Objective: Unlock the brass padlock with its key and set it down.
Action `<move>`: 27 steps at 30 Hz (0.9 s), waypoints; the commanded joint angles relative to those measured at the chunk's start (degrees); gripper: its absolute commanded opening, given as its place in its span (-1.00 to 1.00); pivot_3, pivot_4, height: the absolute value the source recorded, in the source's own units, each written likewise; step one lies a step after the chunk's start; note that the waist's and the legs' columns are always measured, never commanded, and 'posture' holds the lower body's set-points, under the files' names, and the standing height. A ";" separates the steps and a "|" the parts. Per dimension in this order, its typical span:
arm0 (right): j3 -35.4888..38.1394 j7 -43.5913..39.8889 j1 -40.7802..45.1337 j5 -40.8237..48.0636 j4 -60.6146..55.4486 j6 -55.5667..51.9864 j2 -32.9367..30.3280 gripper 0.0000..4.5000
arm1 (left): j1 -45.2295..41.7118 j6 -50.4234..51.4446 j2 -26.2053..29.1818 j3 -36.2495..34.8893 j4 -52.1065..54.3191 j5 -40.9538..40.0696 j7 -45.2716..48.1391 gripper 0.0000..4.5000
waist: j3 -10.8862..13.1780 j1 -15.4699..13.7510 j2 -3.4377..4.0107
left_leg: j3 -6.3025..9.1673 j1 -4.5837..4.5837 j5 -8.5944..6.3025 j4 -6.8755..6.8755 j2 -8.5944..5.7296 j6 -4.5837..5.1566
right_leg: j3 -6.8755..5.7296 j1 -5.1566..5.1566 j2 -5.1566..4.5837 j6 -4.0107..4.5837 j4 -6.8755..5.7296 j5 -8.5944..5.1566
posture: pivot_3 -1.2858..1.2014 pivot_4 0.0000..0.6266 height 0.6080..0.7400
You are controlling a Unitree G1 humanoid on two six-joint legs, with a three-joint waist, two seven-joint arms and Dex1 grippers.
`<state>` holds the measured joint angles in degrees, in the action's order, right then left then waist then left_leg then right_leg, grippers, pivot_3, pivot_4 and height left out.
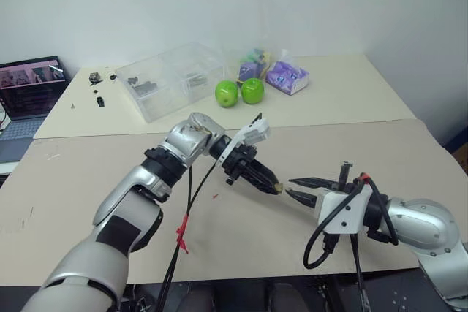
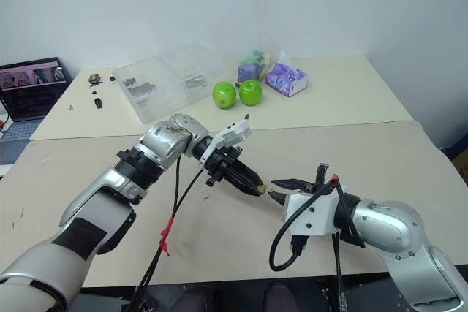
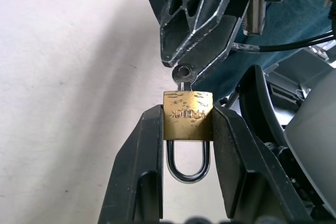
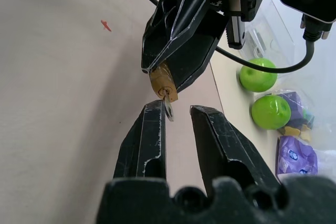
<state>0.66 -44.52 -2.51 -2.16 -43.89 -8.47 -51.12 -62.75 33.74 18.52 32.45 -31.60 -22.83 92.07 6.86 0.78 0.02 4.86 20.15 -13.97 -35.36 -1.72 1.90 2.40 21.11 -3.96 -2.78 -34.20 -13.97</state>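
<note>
- Left eye view: above the beige table (image 1: 88,202), the left gripper (image 1: 272,183) holds the brass padlock (image 1: 280,189) at its fingertips, in the air, not yet set down. The right gripper (image 1: 301,187) faces it tip to tip, its fingers a little apart. Two green apples (image 1: 240,92) and a clear plastic box (image 1: 172,78) sit well behind, untouched.
- Left wrist view: the left gripper's fingers (image 3: 137,166) clamp the padlock by its two sides. The shackle (image 3: 188,162) looks seated in the body, so I judge it not yet unlocked. The key (image 3: 184,75) already stands in the keyhole, its round head just beside the right gripper's tips.
- Right wrist view: the right gripper's fingers (image 4: 149,137) stand narrowly apart on either side of the key's head; whether they pinch it I cannot tell.
- Judged progress: key inserted; turning it, freeing the shackle and laying the padlock down remain.
</note>
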 commanded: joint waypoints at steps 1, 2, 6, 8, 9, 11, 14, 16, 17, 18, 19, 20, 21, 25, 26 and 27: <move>1.35 0.50 1.35 -0.46 -3.25 -0.69 0.49 -0.50 | -2.31 -1.76 -0.83 -0.82 -1.05 0.01 0.43 -0.58 | 0.00 0.01 0.00 | 0.00 0.00 0.00 0.00 0.00 0.00 | 0.00 0.00 0.00 0.00 0.00 0.00 | 0.03 -0.52 1.00; 1.27 0.52 1.38 -0.50 -3.49 -0.97 0.56 -0.50 | -2.49 -2.23 -1.03 -0.76 -1.43 0.11 0.43 -0.58 | 0.00 0.02 0.00 | 0.00 0.00 0.00 0.00 0.00 0.00 | 0.00 0.00 0.00 0.00 0.00 0.00 | 0.03 -0.52 1.00; 1.25 0.32 1.25 -0.39 -4.15 -1.98 0.74 -0.50 | -3.11 -3.08 -1.77 -0.56 -2.48 -0.01 0.43 -0.58 | 0.00 0.01 0.00 | 0.00 0.00 0.00 0.00 0.00 0.00 | 0.00 0.00 0.00 0.00 0.00 0.00 | 0.03 -0.52 1.00; 1.52 0.25 1.14 -0.24 -4.27 -2.30 0.76 -0.50 | -3.20 -3.29 -1.76 -0.29 -2.52 -0.30 0.43 -0.58 | 0.00 0.03 0.00 | 0.00 0.00 0.00 0.00 0.00 0.00 | 0.00 0.00 0.00 0.00 0.00 0.00 | 0.03 -0.52 1.00; 1.65 0.18 1.07 -0.16 -4.32 -2.46 0.74 -0.50 | -3.24 -3.39 -1.77 -0.23 -2.60 -0.34 0.43 -0.58 | 0.00 0.04 0.00 | 0.00 0.00 0.00 0.00 0.00 0.00 | 0.00 0.00 0.00 0.00 0.00 0.00 | 0.03 -0.52 1.00; 1.82 0.12 0.92 -0.05 -4.32 -2.70 0.73 -0.74 | -3.35 -3.54 -1.77 -0.15 -2.81 -0.41 0.43 -0.58 | 0.00 0.02 0.00 | 0.00 0.00 0.00 0.00 0.00 0.00 | 0.00 0.00 0.00 0.00 -0.01 0.00 | 0.03 -0.52 1.00; 2.03 -0.03 0.57 -0.22 -4.11 -2.51 0.74 -1.00 | -3.31 -3.43 -1.61 -0.03 -2.52 -0.55 0.43 -0.58 | -0.01 0.00 0.01 | 0.00 0.00 0.00 0.00 0.00 0.00 | 0.00 0.00 0.00 0.00 -0.01 0.00 | 0.03 -0.52 1.00; 2.08 -0.10 0.55 -0.34 -3.97 -2.44 0.72 -1.00 | -3.25 -3.26 -1.46 0.08 -2.24 -0.68 0.43 -0.58 | 0.00 0.04 0.01 | 0.00 0.00 0.00 0.00 0.00 0.00 | 0.00 -0.01 0.00 0.00 -0.01 0.00 | 0.03 -0.52 1.00; 2.06 -0.19 0.63 -0.41 -3.81 -2.41 0.62 -1.00 | -3.24 -3.24 -1.38 0.16 -2.20 -0.70 0.43 -0.58 | 0.00 0.04 0.00 | 0.00 0.00 0.00 0.00 0.00 0.00 | 0.00 0.00 0.00 0.00 -0.01 0.00 | 0.03 -0.52 1.00; 2.07 -0.24 0.62 -0.47 -3.76 -2.39 0.54 -1.00 | -3.21 -3.19 -1.31 0.21 -2.08 -0.72 0.43 -0.58 | 0.00 0.04 0.00 | 0.00 0.00 0.00 0.00 0.00 0.00 | 0.00 -0.01 0.00 0.00 -0.02 0.00 | 0.03 -0.52 1.00; 2.14 -0.31 0.70 -0.53 -3.53 -2.25 0.42 -1.00 | -3.20 -3.11 -1.12 0.33 -1.95 -0.82 0.43 -0.58 | 0.00 0.03 0.00 | 0.00 0.00 0.00 0.00 0.00 0.00 | 0.00 -0.01 0.00 0.00 -0.02 0.00 | 0.03 -0.52 1.00; 2.26 -0.38 0.81 -0.51 -3.26 -2.11 0.33 -1.00 | -3.32 -3.06 -0.84 0.47 -1.92 -0.96 0.43 -0.58 | 0.00 0.02 0.01 | 0.00 0.00 0.00 0.00 0.01 0.00 | 0.00 0.00 0.01 0.00 -0.02 0.00 | 0.03 -0.52 1.00; 2.36 -0.42 0.88 -0.51 -3.01 -1.93 0.26 -1.00 | -3.46 -3.04 -0.64 0.56 -1.99 -1.03 0.43 -0.58 | 0.00 0.03 0.00 | 0.00 0.00 0.00 0.00 0.01 0.00 | 0.00 -0.01 0.00 0.00 -0.02 0.00 | 0.03 -0.52 1.00; 2.39 -0.43 0.73 -0.63 -2.63 -1.54 0.25 -1.00 | -3.86 -2.94 -0.10 0.85 -2.02 -1.47 0.43 -0.58 | 0.00 0.03 0.00 | 0.00 0.00 0.00 0.00 0.01 0.00 | 0.00 -0.01 0.00 0.00 -0.02 0.00 | 0.03 -0.52 1.00; 2.28 -0.39 0.75 -0.74 -2.48 -1.43 0.27 -1.00 | -3.92 -2.94 -0.05 0.90 -2.03 -1.50 0.43 -0.58 | 0.00 0.03 0.00 | 0.00 0.00 0.00 0.00 0.01 0.00 | 0.00 0.00 0.01 0.00 -0.02 0.00 | 0.03 -0.52 1.00; 2.15 -0.35 0.76 -0.88 -2.38 -1.32 0.28 -1.00 | -3.95 -2.90 0.00 0.94 -1.99 -1.54 0.43 -0.58 | 0.00 0.03 0.00 | 0.00 0.00 0.00 0.00 0.01 0.00 | 0.00 -0.01 0.01 0.00 -0.02 0.00 | 0.03 -0.52 1.00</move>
<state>0.95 -45.05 -2.55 -2.73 -45.59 -10.55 -50.86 -64.73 31.11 17.74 33.42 -34.69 -23.36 91.95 6.85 0.80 0.03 4.87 20.15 -13.97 -35.36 -1.72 1.91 2.40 21.10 -3.96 -2.78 -34.23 -13.97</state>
